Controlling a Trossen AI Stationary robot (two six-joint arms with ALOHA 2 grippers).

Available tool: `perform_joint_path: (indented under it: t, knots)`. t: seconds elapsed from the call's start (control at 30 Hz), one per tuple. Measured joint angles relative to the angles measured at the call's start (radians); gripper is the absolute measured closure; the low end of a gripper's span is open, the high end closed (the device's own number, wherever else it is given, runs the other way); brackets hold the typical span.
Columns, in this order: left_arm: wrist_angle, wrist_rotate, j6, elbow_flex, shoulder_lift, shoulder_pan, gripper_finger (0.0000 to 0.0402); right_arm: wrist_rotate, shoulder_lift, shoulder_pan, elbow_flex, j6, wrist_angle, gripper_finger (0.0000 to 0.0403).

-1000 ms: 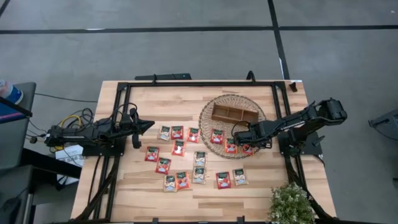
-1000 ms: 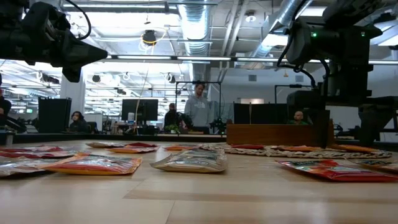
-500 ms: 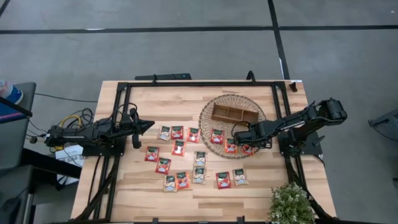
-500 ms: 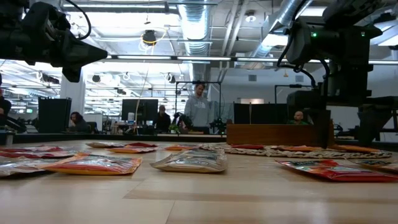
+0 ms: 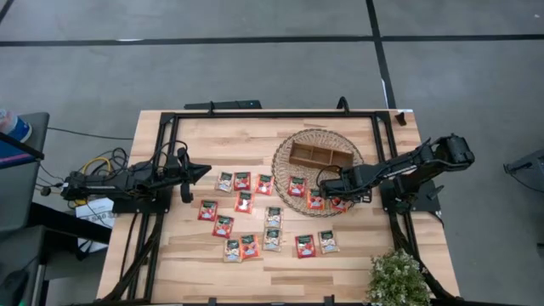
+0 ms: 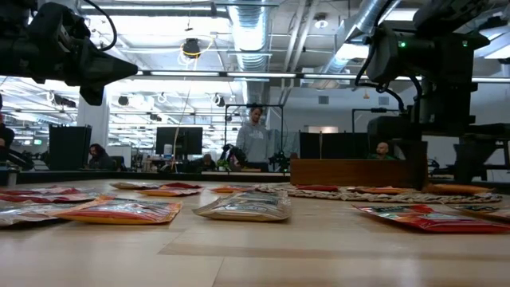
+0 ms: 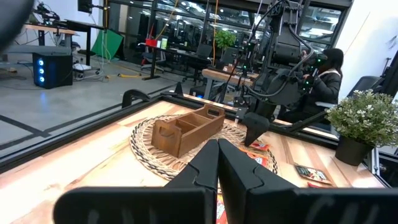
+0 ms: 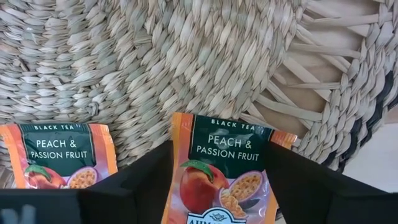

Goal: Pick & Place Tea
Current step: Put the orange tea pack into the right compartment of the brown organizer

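Orange peach tea sachet (image 8: 227, 171) lies between the right gripper's (image 8: 217, 186) open fingers.

The table (image 5: 280, 268) was pale, smooth wood; the mat (image 8: 186, 56) was rough woven wicker; the tray (image 7: 186, 127) looked matt brown wood; the tea sachets (image 8: 225, 168) were glossy printed foil

Peach tea sachet (image 8: 222, 171) between open tool fingers (image 8: 134, 186), second sachet (image 8: 59, 155) beside, wicker mat (image 8: 186, 56)
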Motion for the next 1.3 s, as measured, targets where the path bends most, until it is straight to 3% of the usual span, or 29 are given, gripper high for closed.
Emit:
perform_joint_path:
  t: [0.63, 1.3]
  knots:
    - [0.0, 0.0, 0.0, 0.0, 0.0, 0.0, 0.0402, 0.012, 0.0, 0.001, 0.0, 0.0, 0.003, 0.0298]
    - [-0.001, 0.0, 0.0, 0.0, 0.0, 0.0, 0.0401, 0.041, 0.0, 0.0, 0.0, -0.016, 0.008, 0.0373]
